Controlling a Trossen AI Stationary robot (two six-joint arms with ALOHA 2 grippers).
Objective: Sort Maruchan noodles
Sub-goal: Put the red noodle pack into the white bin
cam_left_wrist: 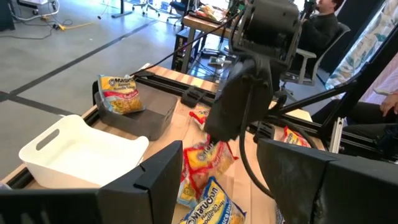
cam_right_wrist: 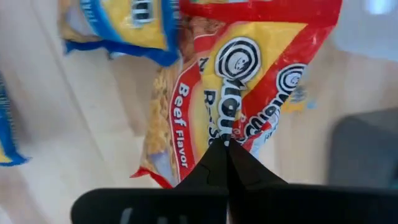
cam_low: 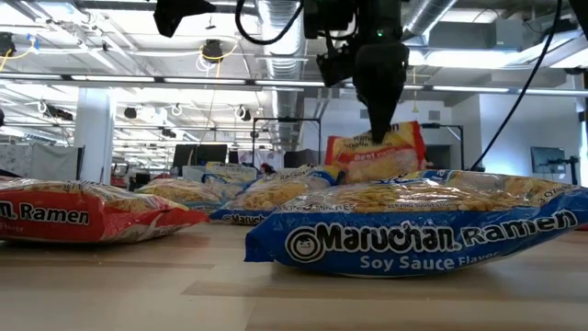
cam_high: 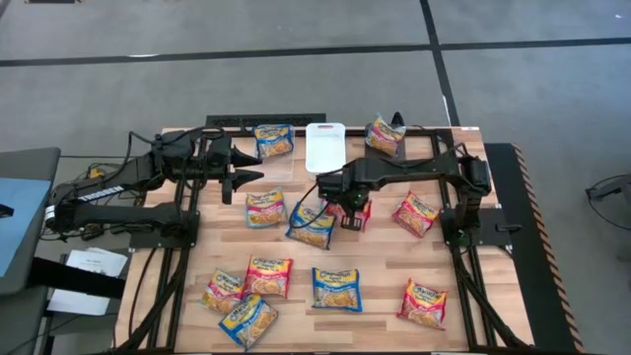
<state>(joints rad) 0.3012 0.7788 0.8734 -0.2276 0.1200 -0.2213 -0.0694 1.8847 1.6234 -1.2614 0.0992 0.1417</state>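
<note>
Beef-flavor Maruchan packet (cam_right_wrist: 230, 81) is pinched by its wrapper edge in the fully closed right gripper (cam_high: 351, 216) jaws, mid-surface, tilted upward, presumably for transfer to a bin. Left gripper (cam_high: 244, 166) is parked aside, jaws part open, nothing held.

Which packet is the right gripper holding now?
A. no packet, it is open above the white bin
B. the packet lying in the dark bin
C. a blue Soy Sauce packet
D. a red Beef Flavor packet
D: the right gripper is shut on a corner of the red Beef Flavor packet, and the low view shows this packet hanging tilted under it, higher than the other packets.
</note>
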